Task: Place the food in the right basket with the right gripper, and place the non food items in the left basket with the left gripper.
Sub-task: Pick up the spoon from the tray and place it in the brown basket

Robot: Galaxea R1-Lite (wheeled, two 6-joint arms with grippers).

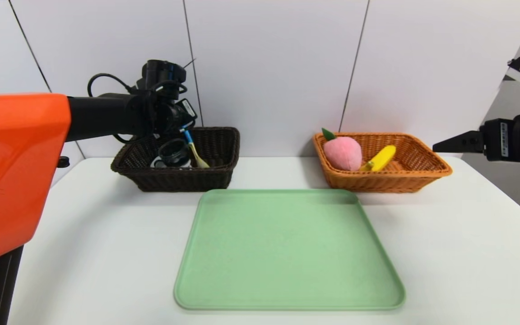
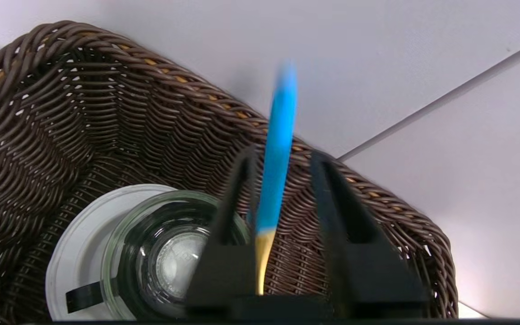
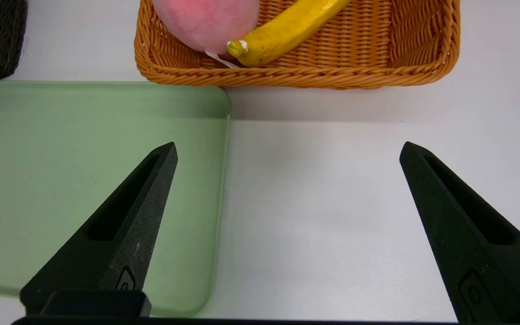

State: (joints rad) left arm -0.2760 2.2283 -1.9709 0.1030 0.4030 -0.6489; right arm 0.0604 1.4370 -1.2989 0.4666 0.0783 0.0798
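Dark brown wicker, far left of the bench (image 1: 84, 253): the left basket (image 1: 217, 174) holds the white tape roll (image 2: 77, 243), with the clear glass cup (image 2: 160, 257) lying on it, black handle showing. Left tool (image 2: 282, 158) sits above this basket, jaws parted a little. The spoon (image 2: 276, 180) stands between them — blue handle upward, blurred, tan end down inside the basket. A gap shows beside the handle; whether either jaw touches it cannot be told.

Orange-tan right basket (image 1: 422, 174), far right of the bench, contains the pink plush peach (image 1: 343, 152) with its green leaf, and the yellow banana (image 1: 381, 158) just beside it, touching at the near end.

Right tool (image 3: 287, 151) hangs to the right of this basket, above the bench — jaws wide apart, holding nothing.

Green tray (image 1: 287, 253) lies at bench centre, nearer than both baskets.
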